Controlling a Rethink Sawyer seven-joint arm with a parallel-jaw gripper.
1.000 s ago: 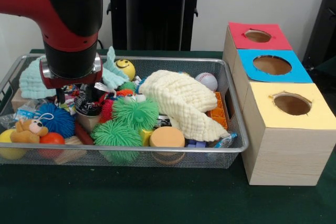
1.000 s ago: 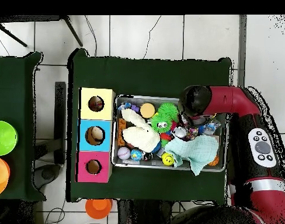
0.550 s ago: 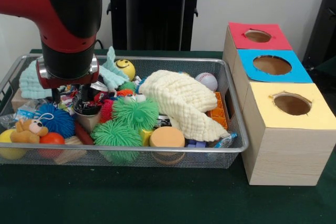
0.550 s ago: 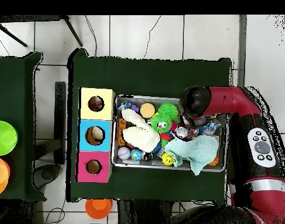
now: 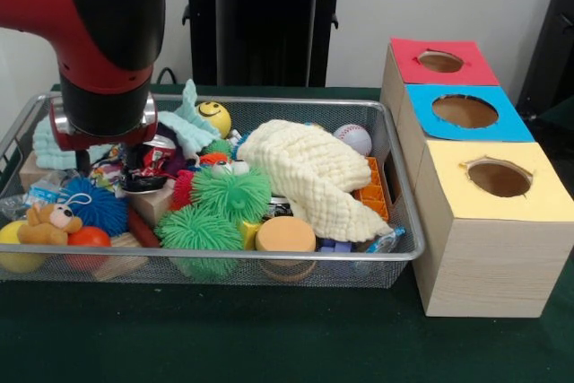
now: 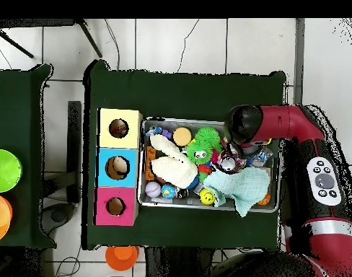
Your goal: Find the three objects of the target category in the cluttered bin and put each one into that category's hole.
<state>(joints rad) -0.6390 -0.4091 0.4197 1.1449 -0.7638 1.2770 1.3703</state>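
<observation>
A wire bin [image 5: 395, 253] [image 6: 142, 162] is packed with toys. In it lie a cream cloth [image 5: 309, 172] [image 6: 173, 167], two green spiky balls [image 5: 231, 193], a blue spiky ball [image 5: 97, 206], a yellow smiley ball [image 5: 213, 117] [image 6: 206, 196], a baseball [image 5: 353, 138] and a mint cloth [image 5: 184, 126] [image 6: 242, 187]. My gripper [image 5: 109, 161] hangs low over the bin's left part in the front view, just above dark wrappers and a wooden block [image 5: 160, 205]. The thick red and black wrist [image 6: 243, 123] hides it from overhead.
Three wooden boxes stand beside the bin, each with a round hole: red [image 5: 440, 61] [image 6: 115, 206], blue [image 5: 465, 111] [image 6: 117, 167] and yellow [image 5: 499, 178] [image 6: 119, 128]. A small teddy bear [image 5: 47, 221], an orange ball [image 5: 88, 238] and an orange disc [image 5: 285, 235] lie along the bin's front.
The arm has shifted a little to the left in the front view and stayed at the same height above the clutter. A red and black can by the gripper has shifted left; the other toys lie as before.
</observation>
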